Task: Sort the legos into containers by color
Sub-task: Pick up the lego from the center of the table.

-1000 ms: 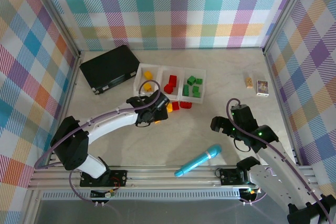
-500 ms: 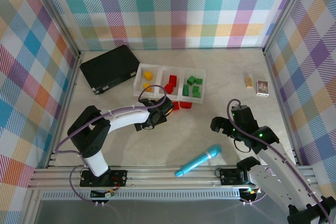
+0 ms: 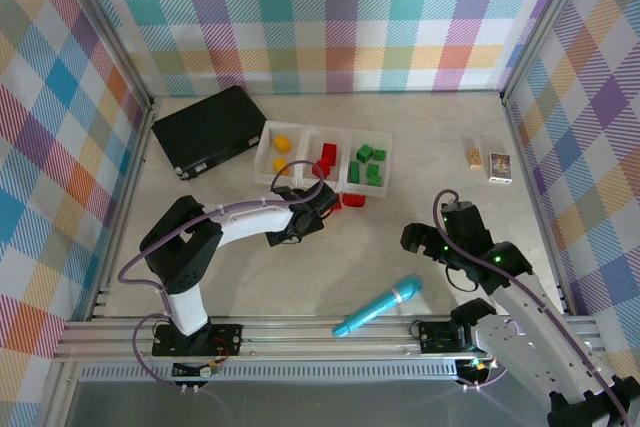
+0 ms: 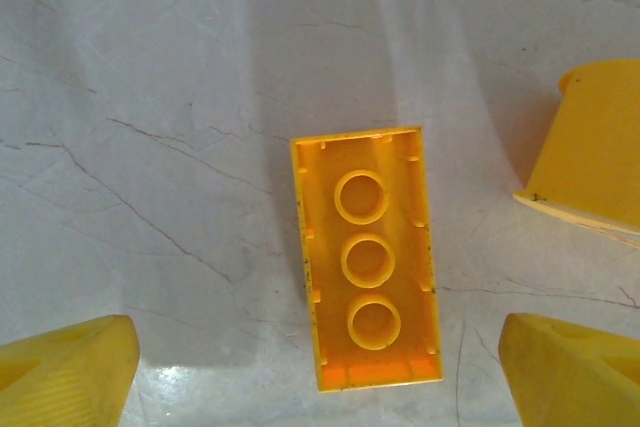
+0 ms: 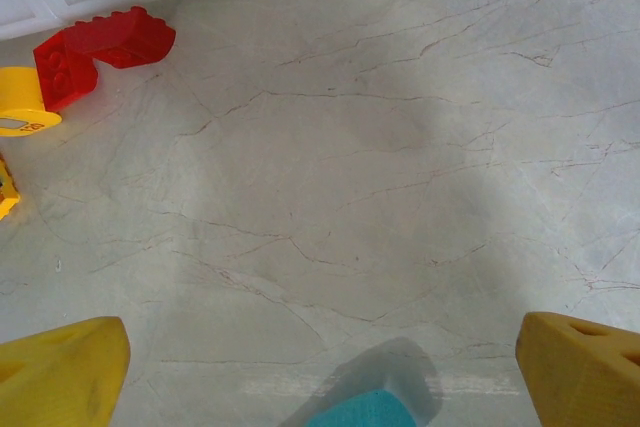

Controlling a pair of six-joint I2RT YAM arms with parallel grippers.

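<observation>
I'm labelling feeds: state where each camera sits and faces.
Top external: above and behind the bases, looking down on table, tray, left gripper, right gripper.
Left wrist: on the left arm, facing straight down at an upturned yellow brick between its open fingers.
Right wrist: on the right arm, angled down at the table, open fingers at bottom corners.
Shared: top external and right wrist both show a red brick and blue stick.

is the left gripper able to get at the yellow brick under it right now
Probably yes: the yellow brick lies studs-down on bare table, centred under the open left gripper, with nothing on it. Another yellow piece sits to its right, apart.
</observation>
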